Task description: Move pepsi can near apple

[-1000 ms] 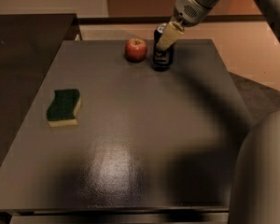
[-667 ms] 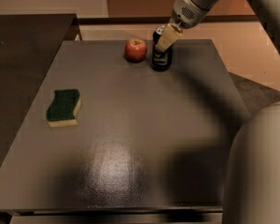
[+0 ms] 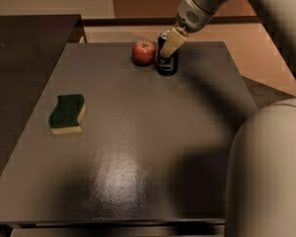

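The dark pepsi can (image 3: 168, 65) stands upright on the grey table (image 3: 138, 147) near its far edge. The red apple (image 3: 143, 53) sits just left of it, a small gap apart. My gripper (image 3: 166, 50) reaches down from the upper right and is open around the can's upper part. One cream finger (image 3: 171, 42) lies across the can's front; the other finger is hidden behind it.
A green and yellow sponge (image 3: 67, 113) lies on the left side of the table. A dark counter (image 3: 24, 58) adjoins the table on the left. My pale arm (image 3: 269, 172) fills the lower right corner.
The gripper and the can have shifted slightly left, closer to the apple. The apple and the sponge have not moved.
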